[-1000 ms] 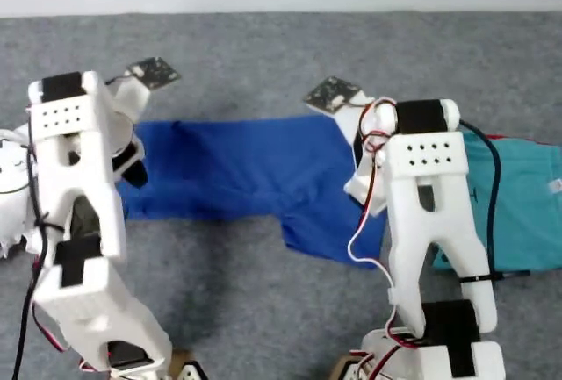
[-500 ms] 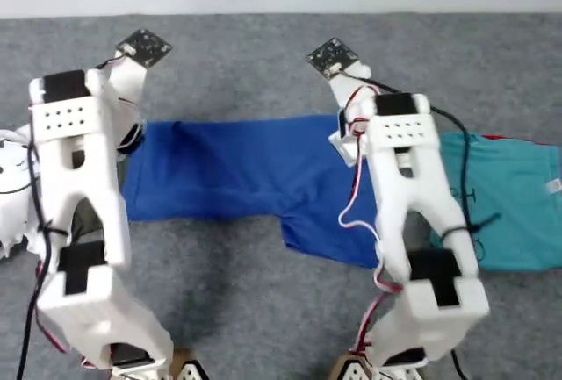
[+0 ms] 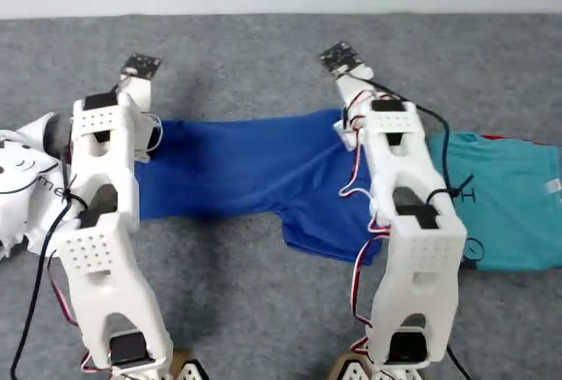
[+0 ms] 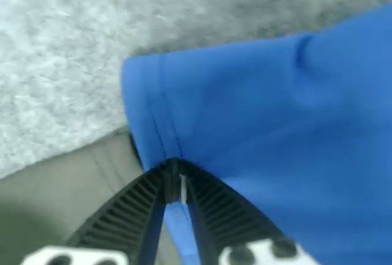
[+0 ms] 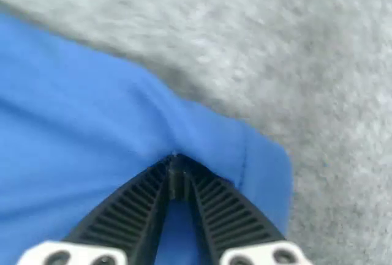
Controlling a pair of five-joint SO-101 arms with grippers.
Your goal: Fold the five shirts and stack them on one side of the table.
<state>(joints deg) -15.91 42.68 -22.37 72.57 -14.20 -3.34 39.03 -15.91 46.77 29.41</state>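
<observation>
- The grey carpeted surface [image 3: 263,310] carries everything; the blue shirt [image 3: 237,169] lies flat across its middle as a long band, with one flap jutting from its near edge towards the arm bases.
- A teal shirt [image 3: 518,213] lies flat off the blue shirt's right end. The right arm hides whether the two touch.
- A white printed shirt [image 3: 18,178] sits crumpled just beyond the blue shirt's left end.
- The left gripper [image 4: 174,167] is at the blue shirt's far left corner, its fingers [image 4: 135,207] pinched together on the stitched hem.
- The right gripper [image 5: 176,161] is at the blue shirt's far right corner, its fingers [image 5: 128,207] likewise clamped on a tuck of blue cloth.
- Judged from this, the step in hand is a fold of the blue shirt, with both far corners secured.
- The next move probably calls for lifting both corners together, keeping the edge taut, and carrying it over to the blue shirt's near edge before letting go.
</observation>
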